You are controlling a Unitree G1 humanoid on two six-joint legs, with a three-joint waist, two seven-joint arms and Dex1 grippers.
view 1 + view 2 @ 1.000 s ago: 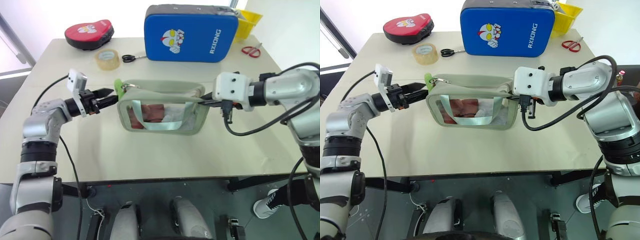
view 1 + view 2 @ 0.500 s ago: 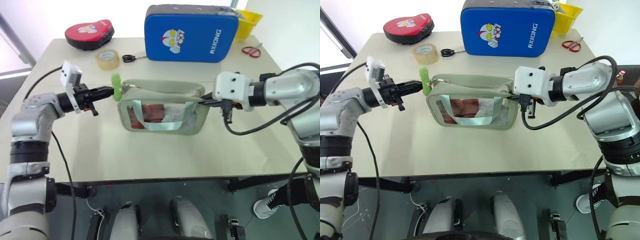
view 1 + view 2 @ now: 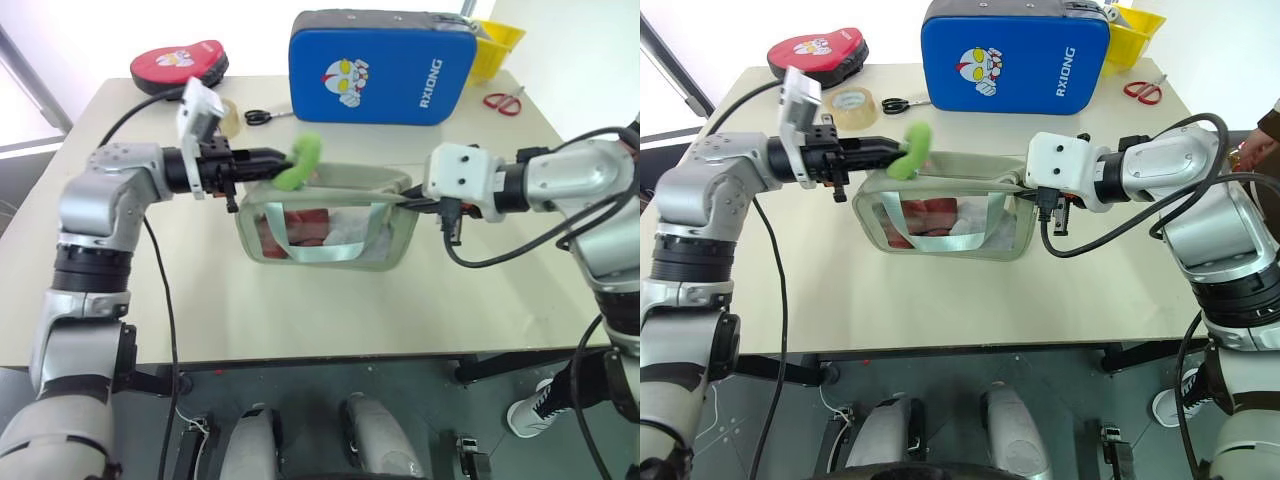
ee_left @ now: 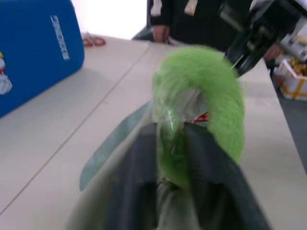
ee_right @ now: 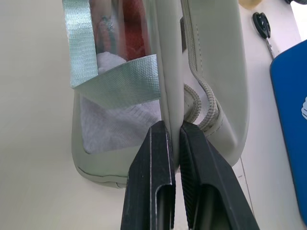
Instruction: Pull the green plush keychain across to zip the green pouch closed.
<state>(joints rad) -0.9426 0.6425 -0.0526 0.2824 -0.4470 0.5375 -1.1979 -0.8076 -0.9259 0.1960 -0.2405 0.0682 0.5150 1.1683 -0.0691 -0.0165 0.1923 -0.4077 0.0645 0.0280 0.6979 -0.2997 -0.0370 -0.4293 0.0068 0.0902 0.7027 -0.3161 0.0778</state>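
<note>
Now my left gripper [image 3: 272, 158] holds the green plush keychain [image 3: 301, 160], its two black fingers [image 4: 139, 172] pinched on the lower part of the fuzzy ring; the rest of the ring arches up past the fingertips. The keychain sits above the top edge of the green pouch [image 3: 325, 215], toward its left end. My left arm reaches in level from the left, pointing right along the pouch's top.

My right gripper [image 5: 174, 139] is clamped narrow on the right end of the pouch, with the fabric edge caught between the two black fingers [image 5: 153, 163]. In the right wrist view the clear side window shows something red and something white inside, and the light green strap [image 5: 115, 81] runs across the window.

The pouch stands upright near the middle of the surface [image 3: 300, 310], window facing the near side. Behind it, at the far side, stands a big blue case [image 3: 380, 65] with a cartoon figure. To the far left lies a red and black case [image 3: 178, 66], and nearer, a roll of tape [image 3: 850, 100] just behind my left wrist. Black-handled scissors [image 3: 262, 116] lie between the tape and the blue case. Red-handled scissors [image 3: 503, 101] lie at the far right, near a yellow bin [image 3: 497, 42].
</note>
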